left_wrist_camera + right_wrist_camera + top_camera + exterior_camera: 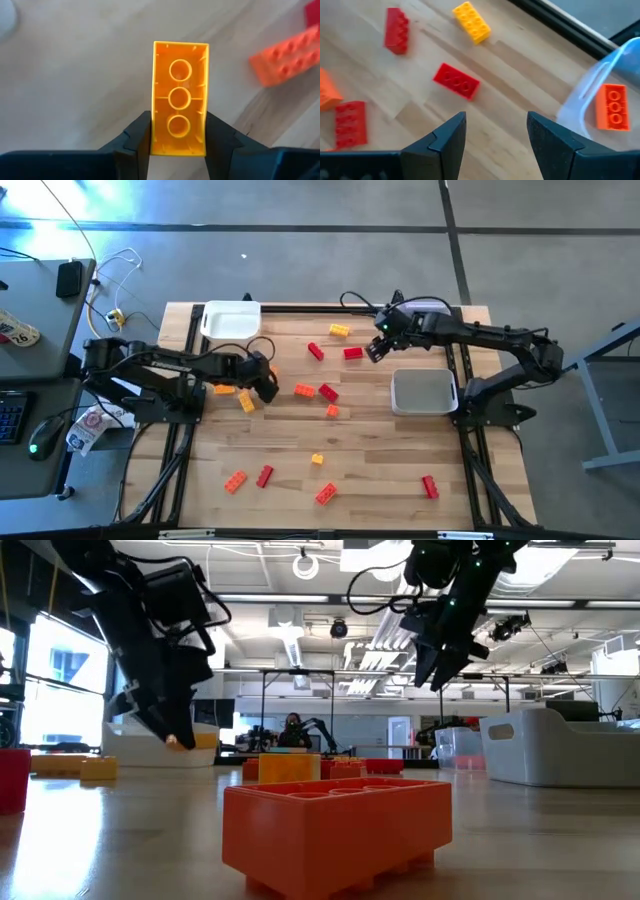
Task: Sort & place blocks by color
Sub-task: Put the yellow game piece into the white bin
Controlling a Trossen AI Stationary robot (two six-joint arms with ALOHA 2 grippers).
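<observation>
Counted five blocks loose along the counter's (380, 470) near edge: corner orange (326, 494), left orange (235, 481), left red (265, 476), right red (430, 486), lone yellow (317, 459). Touched none of these, by the look of it.

Mid-counter, found the left end effector (262, 375) clenched on a yellow-orange block (179, 97), hollow underside facing the wrist camera. Judged it lifted clear of the counter from the low view. Saw more loose ones close by: flat orange (224, 389) and tilted yellow (247, 402) just beside the end effector, then mid orange (304, 390) touching or nearly touching mid red (327, 392), and small orange (333, 411) just nearer. Saw the grey tray (424, 408) to the right, with nothing visible inside.

Farther back, found the right end effector (378, 348) released and empty, hovering beside far red (353, 353), with tilted red (316, 351) and far yellow (340, 330) near it.

At the far edge, saw the white tray (232, 320), apparently empty, and the clear tray (590, 80) partly hidden under the right arm. Made out one orange block (612, 105) in it from the right wrist view.

Judged progress as early: one placed, one in hand, about thirteen on the counter. Could not tell which tray took which colour beyond orange in the clear one. Rated reds the likely next pick for the right arm.
</observation>
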